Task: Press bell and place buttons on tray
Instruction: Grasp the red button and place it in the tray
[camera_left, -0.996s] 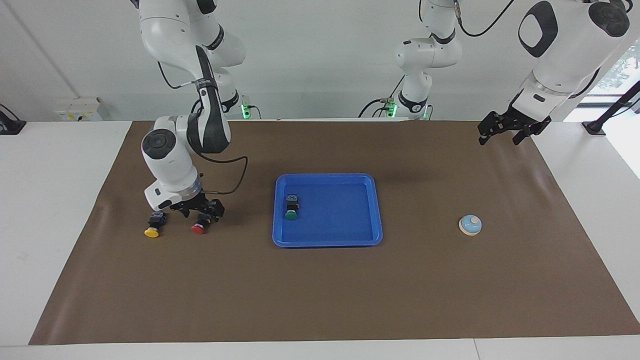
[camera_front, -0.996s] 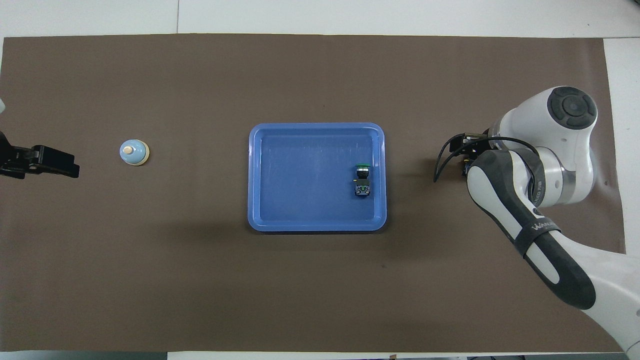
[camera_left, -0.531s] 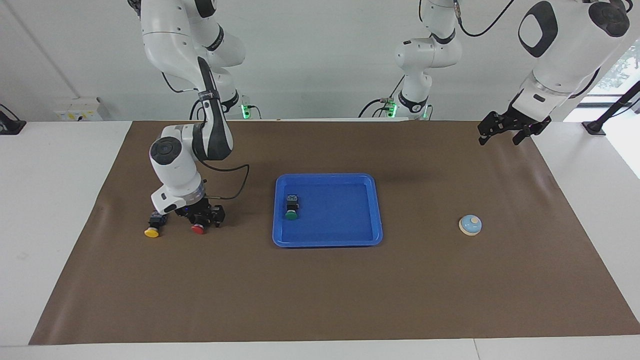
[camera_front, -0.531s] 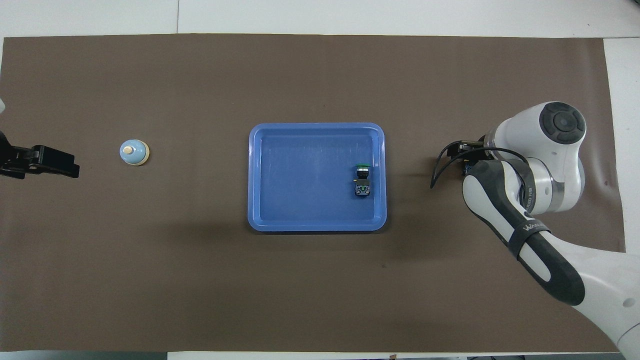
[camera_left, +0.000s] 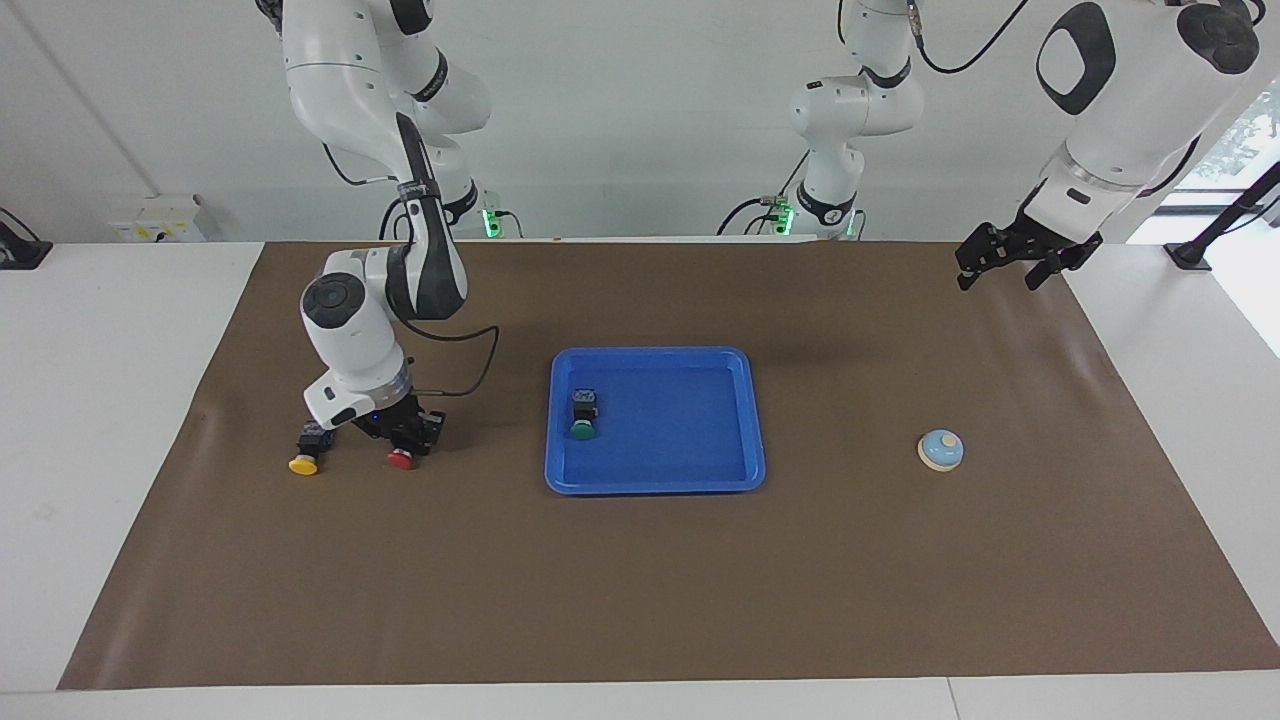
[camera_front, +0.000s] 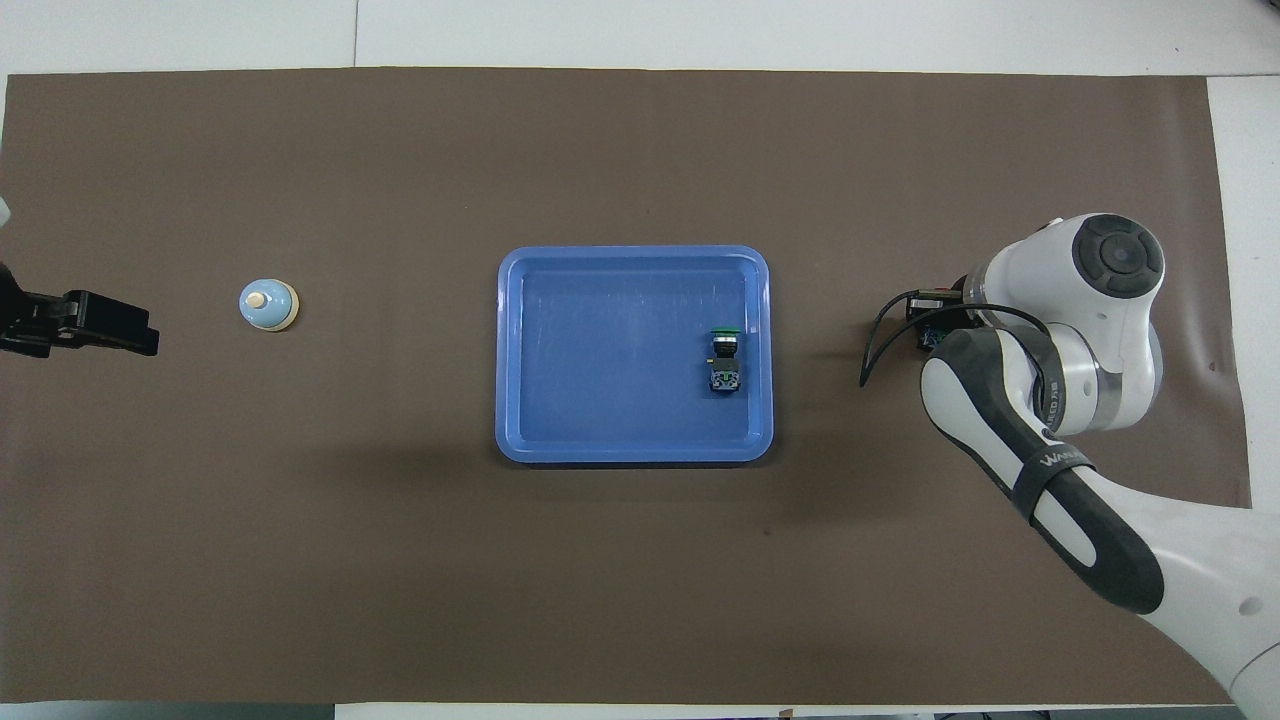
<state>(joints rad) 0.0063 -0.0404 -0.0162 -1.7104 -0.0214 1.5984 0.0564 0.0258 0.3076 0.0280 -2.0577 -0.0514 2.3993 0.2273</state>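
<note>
The blue tray (camera_left: 655, 475) lies mid-table, and the green button (camera_left: 583, 413) lies in it at the right arm's end. They also show in the overhead view, the tray (camera_front: 620, 400) and the green button (camera_front: 724, 356). The red button (camera_left: 401, 459) and the yellow button (camera_left: 305, 452) lie on the mat toward the right arm's end. My right gripper (camera_left: 402, 436) is down over the red button, closed on it, with a finger on either side of it. In the overhead view the arm hides both of these buttons. The light-blue bell (camera_left: 941, 449) (camera_front: 268, 304) sits toward the left arm's end. My left gripper (camera_left: 1008, 266) (camera_front: 100, 325) waits in the air, open and empty.
A brown mat (camera_left: 640, 600) covers the table, with white table surface around it. The right arm's elbow and cable (camera_left: 470, 370) hang over the mat between the red button and the tray.
My right gripper has come lower onto the red button and shifted slightly toward the tray. The left arm, the bell, the tray and the other buttons have not moved.
</note>
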